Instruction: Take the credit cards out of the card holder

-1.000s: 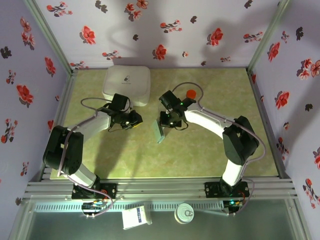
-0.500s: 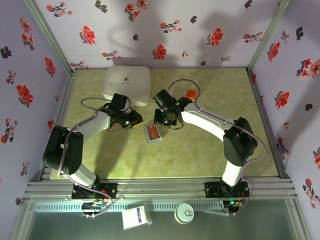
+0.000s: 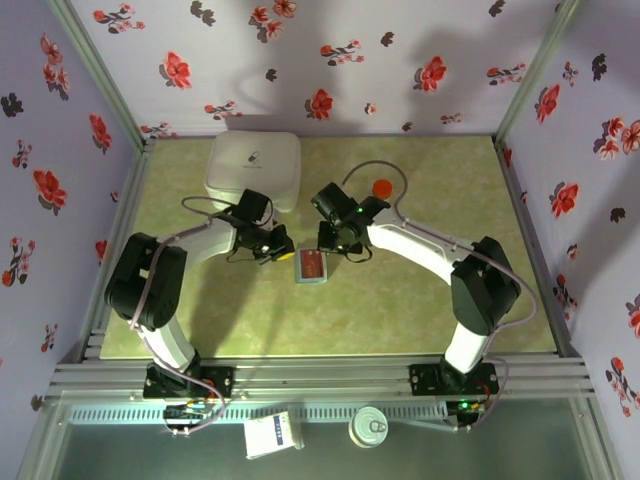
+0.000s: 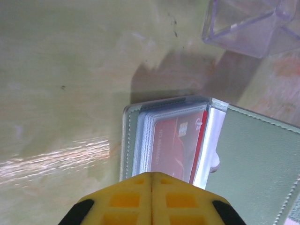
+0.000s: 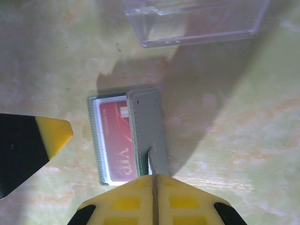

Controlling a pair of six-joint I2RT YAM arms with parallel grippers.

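Centre frame, the closed right gripper (image 5: 153, 177) seemingly pinches the open card holder (image 3: 310, 266); the left gripper (image 4: 151, 176) is closed empty beside it.

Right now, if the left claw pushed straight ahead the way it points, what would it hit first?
Probably the open card holder, at the clear sleeve over its red card, just ahead of the shut left gripper; its height above is unclear.

Top external: you look down from high behind the arm bases, taking in the whole table (image 3: 300, 320).
Left wrist: close, facing down at the table.
Right wrist: equally close, facing down.
Shared: every view holds the card holder (image 3: 310, 266).
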